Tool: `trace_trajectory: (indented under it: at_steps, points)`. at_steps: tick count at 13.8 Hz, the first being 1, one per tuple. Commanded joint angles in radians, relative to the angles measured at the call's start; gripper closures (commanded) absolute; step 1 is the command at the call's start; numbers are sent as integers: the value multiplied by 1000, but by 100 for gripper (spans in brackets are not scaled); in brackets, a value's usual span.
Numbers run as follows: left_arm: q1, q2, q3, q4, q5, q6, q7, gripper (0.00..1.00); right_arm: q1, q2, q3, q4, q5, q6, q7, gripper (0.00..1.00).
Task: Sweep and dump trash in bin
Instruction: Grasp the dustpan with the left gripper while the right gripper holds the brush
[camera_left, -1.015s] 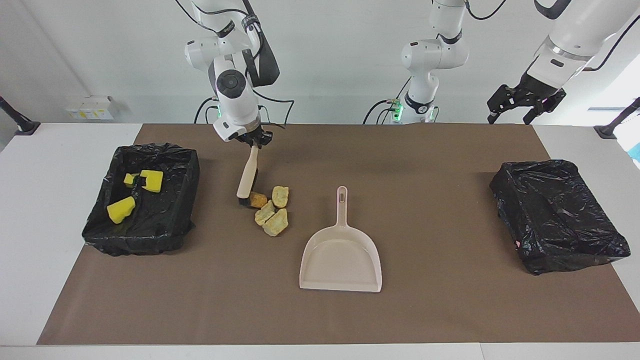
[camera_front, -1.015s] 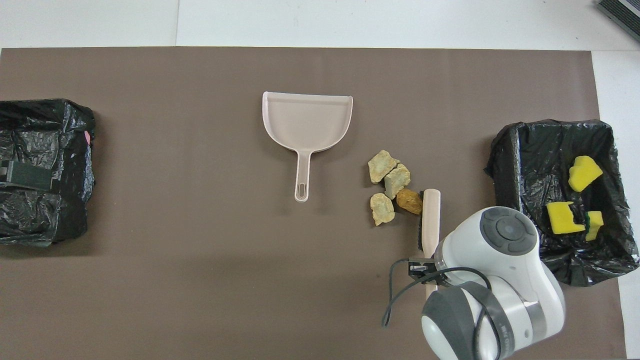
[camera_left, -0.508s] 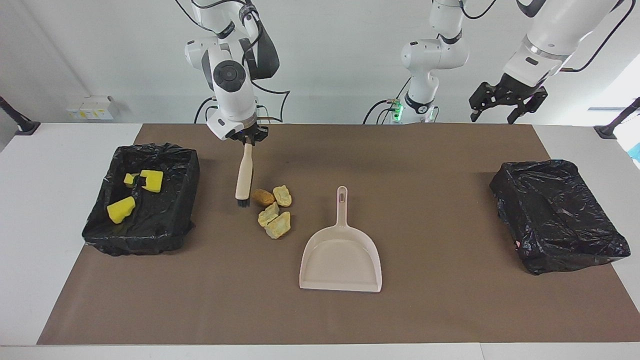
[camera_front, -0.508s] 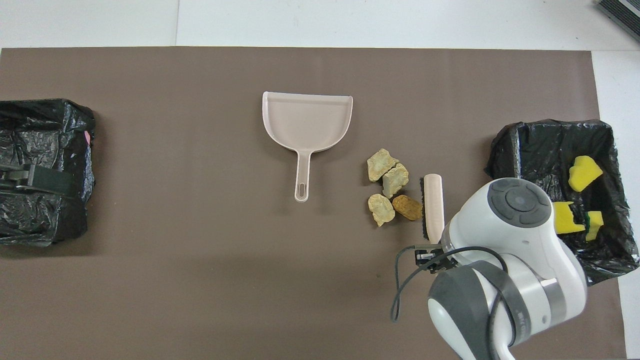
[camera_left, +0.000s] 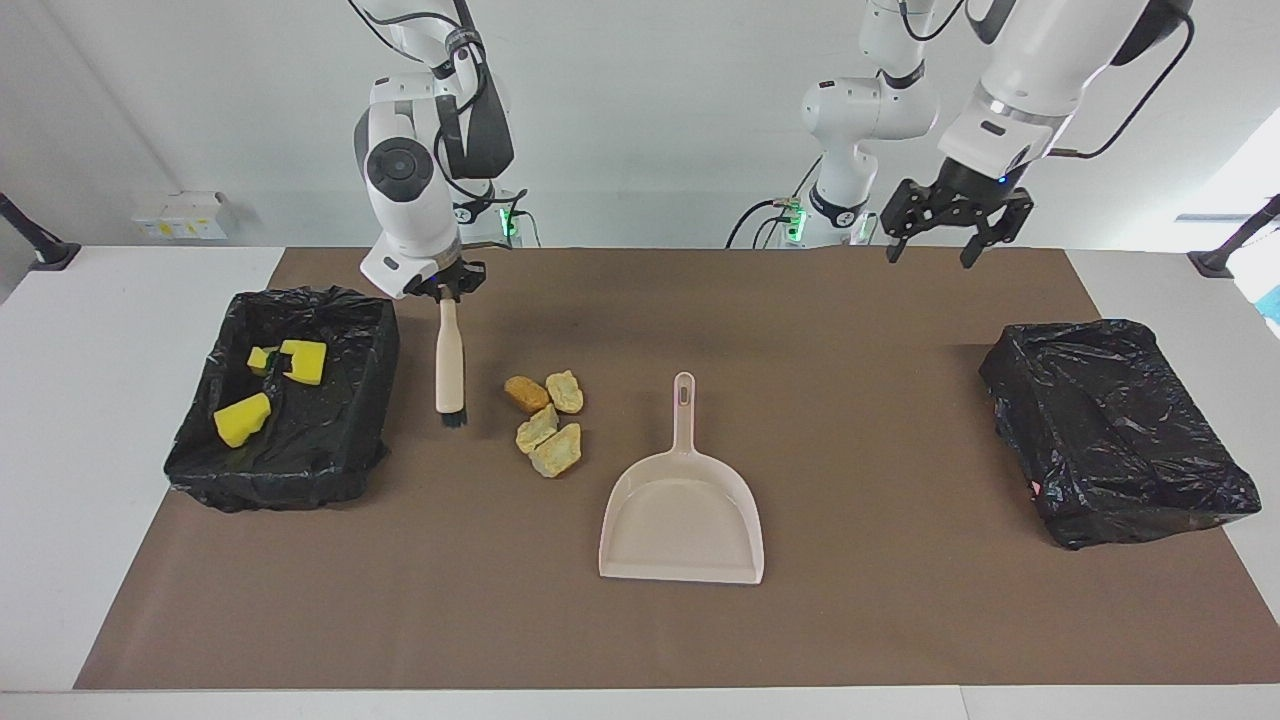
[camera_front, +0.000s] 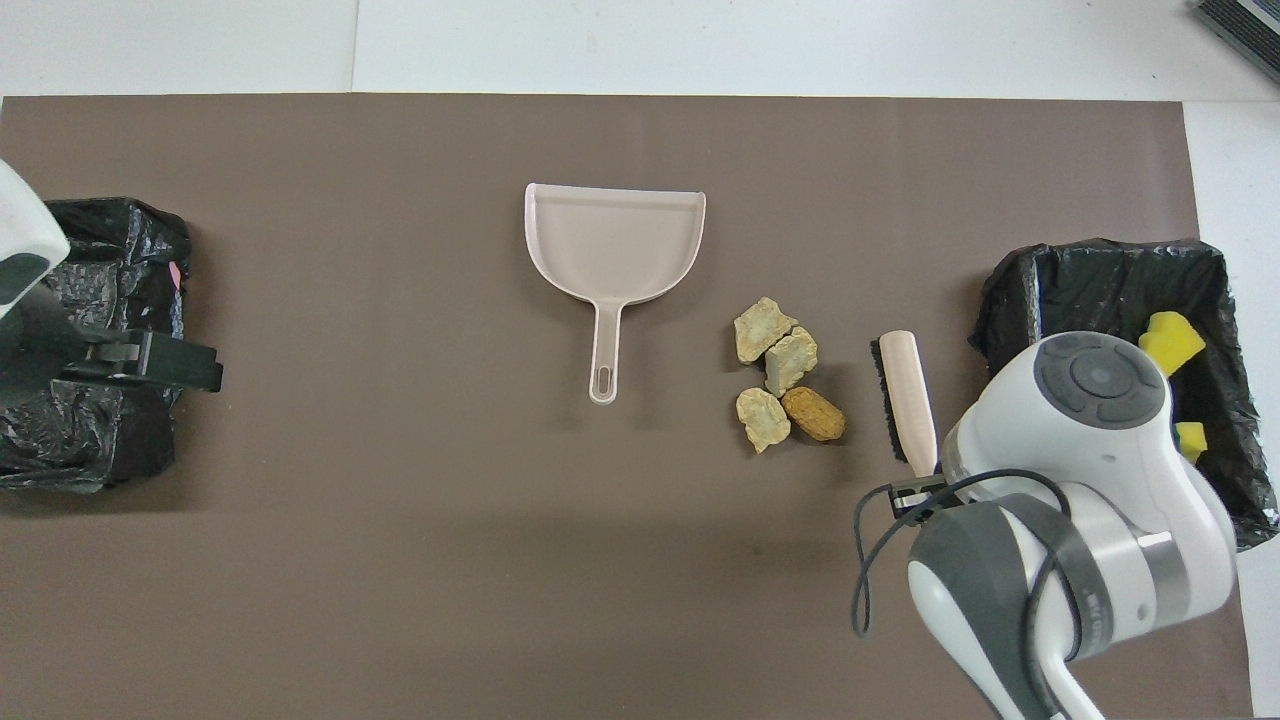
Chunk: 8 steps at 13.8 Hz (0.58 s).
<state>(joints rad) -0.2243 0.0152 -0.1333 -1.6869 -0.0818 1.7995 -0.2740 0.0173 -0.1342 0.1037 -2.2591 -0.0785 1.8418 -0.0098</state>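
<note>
Right gripper (camera_left: 447, 291): clenched on the top of the brush (camera_left: 450, 365) handle, bristles hanging over the mat between the open bin (camera_left: 375, 345) and the lumps.
Left gripper (camera_left: 946, 225): fingers spread, holding nothing, raised over the mat toward the left arm's end.
Lumps (camera_left: 545, 421): four, clustered on the mat beside the dustpan (camera_left: 683, 515).
Yellow chunks (camera_left: 243, 418): three, lying in the open bin.
Closed bin (camera_left: 1115, 430): at the left arm's end.

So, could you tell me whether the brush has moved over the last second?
Yes. The brush, held by the right gripper, has drawn away from the bread lumps toward the open bin.
</note>
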Motion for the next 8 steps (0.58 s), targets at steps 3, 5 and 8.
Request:
trace_trajectory:
  at_steps: [3, 5, 8]
  points:
    - [-127, 220, 15, -1, -29, 261, -109, 0, -19, 28, 11, -77, -46, 124, -29, 100]
    - [-156, 288, 15, 4, -27, 374, -128, 0, -19, 30, 13, -109, -46, 161, -32, 100]
    - [-219, 359, 15, 44, -19, 429, -160, 0, -2, 67, 16, -111, -44, 184, -33, 100]
